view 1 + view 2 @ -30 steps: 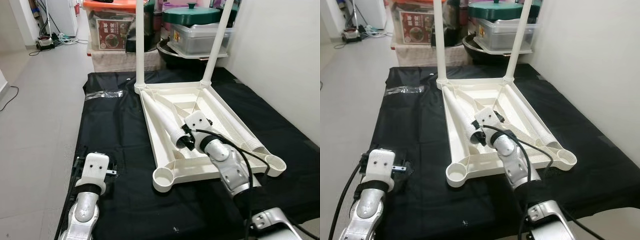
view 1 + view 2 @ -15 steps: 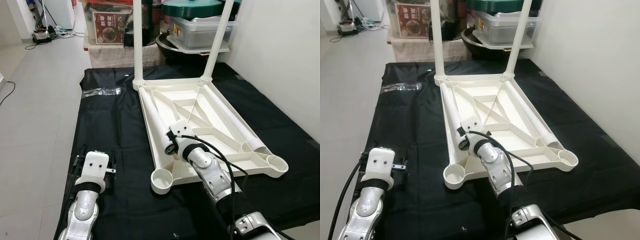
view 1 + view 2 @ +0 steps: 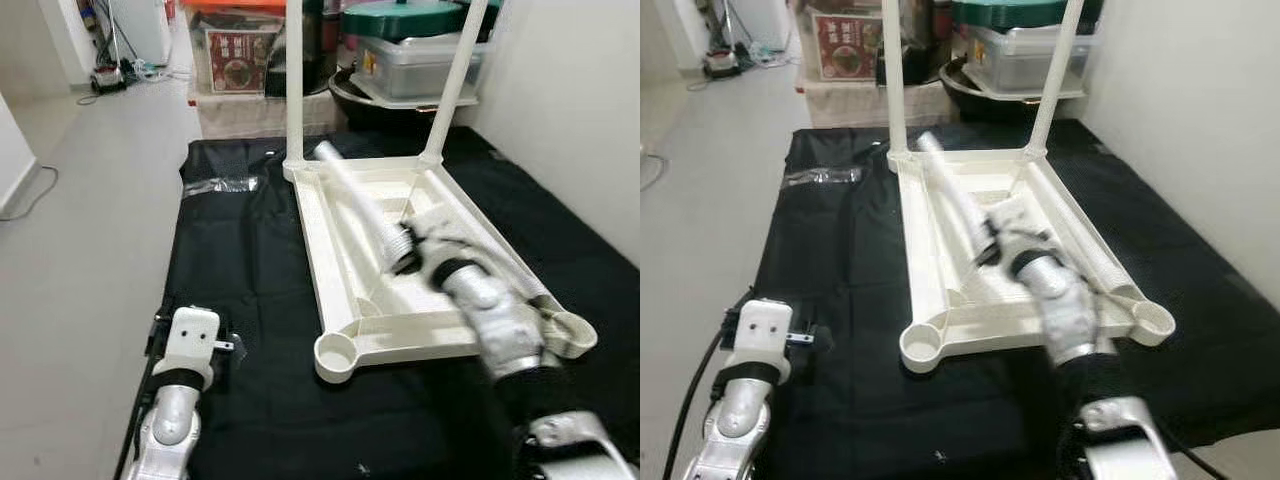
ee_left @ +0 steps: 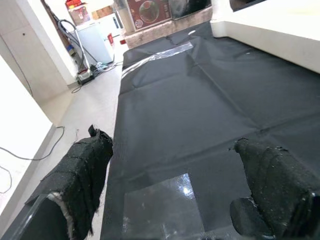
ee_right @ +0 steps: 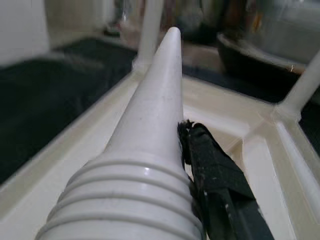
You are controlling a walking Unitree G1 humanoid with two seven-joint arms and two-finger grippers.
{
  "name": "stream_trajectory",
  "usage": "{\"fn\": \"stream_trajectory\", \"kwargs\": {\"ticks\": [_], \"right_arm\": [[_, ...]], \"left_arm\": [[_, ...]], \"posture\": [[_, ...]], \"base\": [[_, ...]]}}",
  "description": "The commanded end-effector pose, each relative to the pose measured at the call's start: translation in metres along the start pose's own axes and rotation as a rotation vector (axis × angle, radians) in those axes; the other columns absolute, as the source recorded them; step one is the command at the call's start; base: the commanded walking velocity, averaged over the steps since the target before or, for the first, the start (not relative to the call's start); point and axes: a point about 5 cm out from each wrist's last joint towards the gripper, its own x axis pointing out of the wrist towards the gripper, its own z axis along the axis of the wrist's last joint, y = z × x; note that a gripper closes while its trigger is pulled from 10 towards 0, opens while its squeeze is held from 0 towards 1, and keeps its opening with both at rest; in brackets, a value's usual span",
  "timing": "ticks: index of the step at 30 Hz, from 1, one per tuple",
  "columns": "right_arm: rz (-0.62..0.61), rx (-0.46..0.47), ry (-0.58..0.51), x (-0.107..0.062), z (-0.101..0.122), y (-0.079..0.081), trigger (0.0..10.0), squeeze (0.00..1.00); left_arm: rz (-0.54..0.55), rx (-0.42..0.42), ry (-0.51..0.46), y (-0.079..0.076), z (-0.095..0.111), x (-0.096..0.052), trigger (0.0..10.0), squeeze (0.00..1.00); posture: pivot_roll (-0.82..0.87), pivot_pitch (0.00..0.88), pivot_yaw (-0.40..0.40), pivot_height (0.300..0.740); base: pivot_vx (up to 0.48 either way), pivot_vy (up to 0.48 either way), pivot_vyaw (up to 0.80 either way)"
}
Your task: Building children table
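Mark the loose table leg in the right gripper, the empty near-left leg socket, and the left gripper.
loose table leg [image 3: 358,197], left eye view, mid shaft
near-left leg socket [image 3: 336,352], left eye view, rim of round cup
left gripper [image 4: 175,180], left wrist view, midway between fingertips

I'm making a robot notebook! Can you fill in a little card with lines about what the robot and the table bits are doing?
Table top: white table top, upside down on the black sheet
Legs fitted: two legs standing at the far corners
Loose legs: one leg lying along the right side
Right claw: shut on the ribbed end of a white leg, lifted at a slant
Left claw: open, empty, low over the sheet
Empty sockets: near-left socket, near-right socket
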Motion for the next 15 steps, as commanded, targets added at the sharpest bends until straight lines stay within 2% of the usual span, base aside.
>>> {"fn": "stream_trajectory", "kwargs": {"ticks": [1, 3, 4, 5, 6, 8, 9, 10, 11, 13, 14, 15], "right_arm": [[0.138, 0.144, -0.116, -0.011, 0.017, -0.007, 0.0, 0.00], [0.138, 0.144, -0.116, -0.011, 0.017, -0.007, 0.0, 0.00], [0.201, 0.195, -0.147, -0.015, 0.021, -0.008, 0.0, 0.00], [0.201, 0.195, -0.147, -0.015, 0.021, -0.008, 0.0, 0.00], [0.295, 0.256, -0.192, -0.020, 0.025, -0.005, 0.0, 0.00], [0.295, 0.256, -0.192, -0.020, 0.025, -0.005, 0.0, 0.00], [0.379, 0.354, -0.218, -0.022, 0.025, 0.001, 0.0, 0.00], [0.379, 0.354, -0.218, -0.022, 0.025, 0.001, 0.0, 0.00], [0.429, 0.444, -0.221, -0.019, 0.018, 0.009, 0.0, 0.00], [0.473, 0.598, -0.219, -0.008, 0.010, 0.033, 0.0, 0.00], [0.473, 0.598, -0.219, -0.008, 0.010, 0.033, 0.0, 0.00], [0.481, 0.652, -0.230, -0.004, 0.011, 0.041, 0.0, 0.00]], "left_arm": [[-0.021, 0.004, -0.005, -0.004, 0.000, 0.003, 10.0, 0.00], [-0.021, 0.004, -0.005, -0.004, 0.000, 0.003, 10.0, 0.00], [-0.026, -0.015, -0.008, -0.005, 0.001, 0.005, 10.0, 0.00], [-0.026, -0.015, -0.008, -0.005, 0.001, 0.005, 10.0, 0.00], [-0.033, -0.090, -0.013, -0.005, 0.006, 0.007, 10.0, 0.00], [-0.033, -0.090, -0.013, -0.005, 0.006, 0.007, 10.0, 0.00], [-0.039, -0.247, -0.014, -0.005, 0.013, 0.010, 10.0, 0.00], [-0.039, -0.247, -0.014, -0.005, 0.013, 0.010, 10.0, 0.00], [-0.116, -0.433, -0.004, -0.009, 0.021, 0.010, 10.0, 0.00], [-0.325, -0.730, -0.030, -0.021, 0.041, 0.002, 10.0, 0.00], [-0.325, -0.730, -0.030, -0.021, 0.041, 0.002, 10.0, 0.00], [-0.378, -0.815, -0.034, -0.024, 0.046, -0.001, 10.0, 0.00]], "posture": [[0.03, 0.000, -0.033, 0.740], [0.03, 0.000, -0.033, 0.740], [0.03, 0.000, -0.032, 0.740], [0.03, 0.000, -0.032, 0.740], [0.03, 0.000, -0.031, 0.740], [0.03, 0.000, -0.031, 0.740], [0.04, 0.000, -0.036, 0.740], [0.04, 0.000, -0.036, 0.740], [0.05, 0.000, -0.048, 0.740], [0.07, 0.000, -0.057, 0.740], [0.07, 0.000, -0.057, 0.740], [0.07, 0.000, -0.057, 0.740]], "base": [[0.000, 0.000, 0.00], [0.000, 0.000, 0.00], [0.000, 0.000, 0.00], [0.000, 0.000, 0.00], [0.000, 0.000, 0.00], [0.000, 0.000, 0.00], [0.000, 0.000, 0.00], [0.000, 0.000, 0.00], [0.000, 0.000, 0.00], [0.000, 0.000, 0.00], [0.000, 0.000, 0.00], [0.000, 0.000, 0.00]]}}
